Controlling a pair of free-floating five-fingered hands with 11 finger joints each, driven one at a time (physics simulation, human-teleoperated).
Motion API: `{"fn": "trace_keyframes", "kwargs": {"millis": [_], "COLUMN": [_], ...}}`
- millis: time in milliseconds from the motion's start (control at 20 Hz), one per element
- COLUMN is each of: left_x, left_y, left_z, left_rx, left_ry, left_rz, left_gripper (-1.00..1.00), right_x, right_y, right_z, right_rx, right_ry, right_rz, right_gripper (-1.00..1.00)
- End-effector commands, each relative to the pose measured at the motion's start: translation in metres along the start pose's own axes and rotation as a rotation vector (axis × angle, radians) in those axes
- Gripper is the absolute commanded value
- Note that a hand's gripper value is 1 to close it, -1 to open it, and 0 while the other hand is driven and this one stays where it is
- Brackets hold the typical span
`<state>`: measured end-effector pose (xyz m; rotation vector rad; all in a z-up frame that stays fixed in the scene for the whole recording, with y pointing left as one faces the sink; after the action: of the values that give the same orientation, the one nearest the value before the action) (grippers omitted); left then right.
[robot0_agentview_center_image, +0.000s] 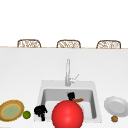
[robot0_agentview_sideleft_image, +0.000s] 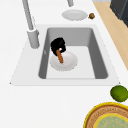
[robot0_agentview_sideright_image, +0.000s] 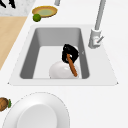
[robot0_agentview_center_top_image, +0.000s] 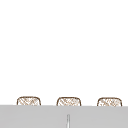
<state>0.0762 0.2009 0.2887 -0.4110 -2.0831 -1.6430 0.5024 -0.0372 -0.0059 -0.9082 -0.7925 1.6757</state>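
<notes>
My right hand (robot0_agentview_center_image: 71, 95) is inside the sink basin (robot0_agentview_center_image: 50, 96), with its fingers curled round the upper end of an orange-brown carrot (robot0_agentview_center_image: 79, 100). From the left side, that hand (robot0_agentview_sideleft_image: 58, 45) holds the carrot (robot0_agentview_sideleft_image: 60, 57) slanting down onto a white bowl (robot0_agentview_sideleft_image: 65, 62) on the sink floor. The right side view shows the same hand (robot0_agentview_sideright_image: 70, 52), carrot (robot0_agentview_sideright_image: 72, 65) and bowl (robot0_agentview_sideright_image: 60, 71). My left hand (robot0_agentview_center_image: 40, 111) hovers by the sink's front left corner, holding nothing. A large red ball (robot0_agentview_center_image: 67, 115) covers the sink's front edge.
The faucet (robot0_agentview_center_image: 67, 72) rises behind the basin. To the left lie a yellow-rimmed woven plate (robot0_agentview_center_image: 11, 110) and a lime (robot0_agentview_center_image: 26, 114). On the right are a white plate (robot0_agentview_center_image: 115, 106) and a small brown item with a green top. Three wicker chair backs (robot0_agentview_center_image: 68, 44) line the far edge.
</notes>
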Motion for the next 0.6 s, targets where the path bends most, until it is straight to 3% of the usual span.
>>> {"fn": "trace_keyframes", "kwargs": {"millis": [0,550], "left_x": [0.0,0.0], "left_y": [0.0,0.0], "left_z": [0.0,0.0], "left_rx": [0.0,0.0], "left_ry": [0.0,0.0], "left_rz": [0.0,0.0], "left_gripper": [0.0,0.0], "right_x": [-0.011,-0.037], "right_y": [-0.006,-0.022], "right_z": [0.018,0.066], "right_rx": [-0.037,-0.062], "right_ry": [-0.017,-0.061], "right_rz": [-0.092,-0.181], "right_gripper": [1.0,1.0]}}
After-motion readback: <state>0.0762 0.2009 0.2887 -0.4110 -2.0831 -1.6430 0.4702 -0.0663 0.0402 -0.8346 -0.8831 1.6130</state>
